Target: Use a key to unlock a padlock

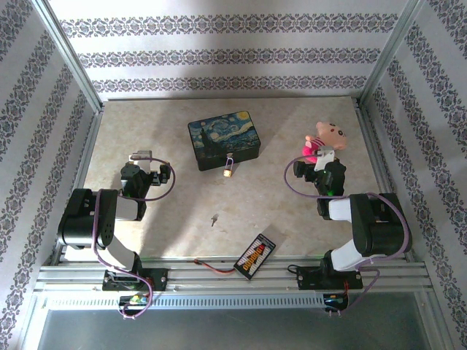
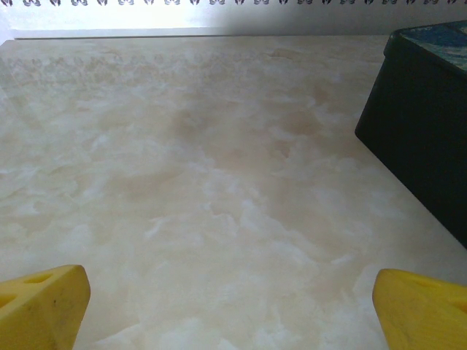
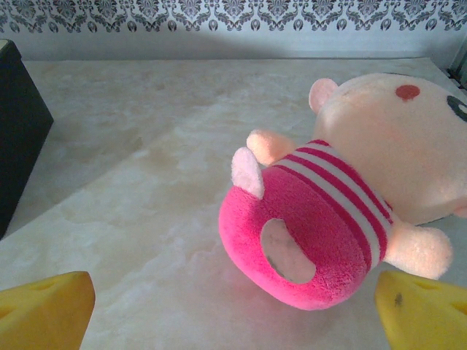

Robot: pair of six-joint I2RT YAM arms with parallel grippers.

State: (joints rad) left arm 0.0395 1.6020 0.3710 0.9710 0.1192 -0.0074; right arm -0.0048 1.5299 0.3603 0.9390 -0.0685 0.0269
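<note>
The small brass padlock [image 1: 229, 172] hangs at the front face of the dark blue painted box [image 1: 224, 139], mid-table. The thin grey key [image 1: 214, 219] lies flat on the table, nearer the arms and a little left of the padlock. My left gripper [image 1: 139, 156] hovers left of the box, well away from both. In the left wrist view its yellow fingertips [image 2: 44, 302] stand wide apart, and the left gripper [image 2: 232, 310] is open over bare table. My right gripper [image 1: 325, 155] is open too, right of the box, close in front of a plush toy [image 3: 321, 226].
The pink-and-cream plush toy [image 1: 325, 140] lies at the right, just beyond the right gripper. A black strip with coloured marks [image 1: 255, 256] sits near the front edge, with a cable. The box's dark side shows as box [image 2: 430, 131] and box [image 3: 18, 124]. Metal frame posts bound the table.
</note>
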